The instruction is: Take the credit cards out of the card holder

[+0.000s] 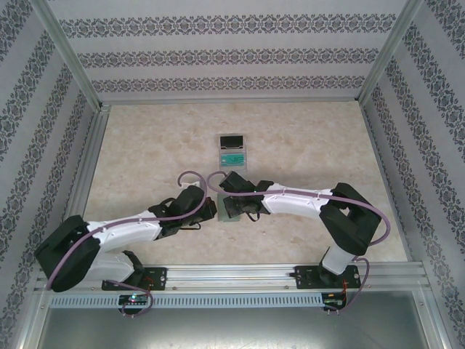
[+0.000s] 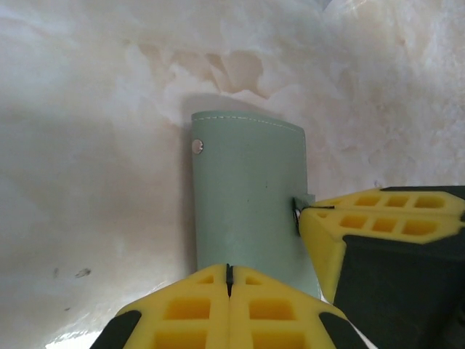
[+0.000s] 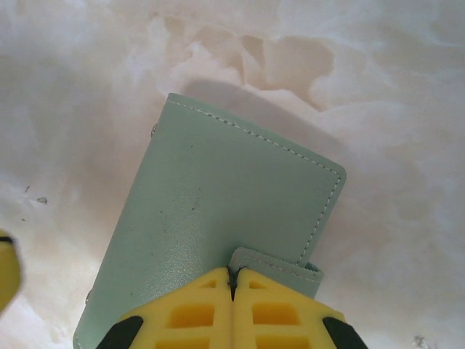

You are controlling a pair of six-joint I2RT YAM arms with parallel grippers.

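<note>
The card holder (image 1: 229,215) is a sage-green wallet, folded closed on the table between both grippers. My left gripper (image 2: 229,270) is shut in the air just left of it, fingertips pressed together. My right gripper (image 3: 232,275) is shut on the end of the closure tab (image 3: 280,265), and it also enters the left wrist view from the right (image 2: 299,212). The wallet's cover (image 3: 218,203) hides anything inside. Farther back, a black credit card (image 1: 232,139) and a teal one (image 1: 232,156) lie on a pale grey tray (image 1: 221,164).
The tray stands just beyond the right wrist, mid-table. Patterned walls with metal posts (image 1: 73,58) enclose the pale marble table (image 1: 312,138). A metal snap stud (image 2: 197,147) shows on the wallet's left edge. Open tabletop lies to both sides and at the back.
</note>
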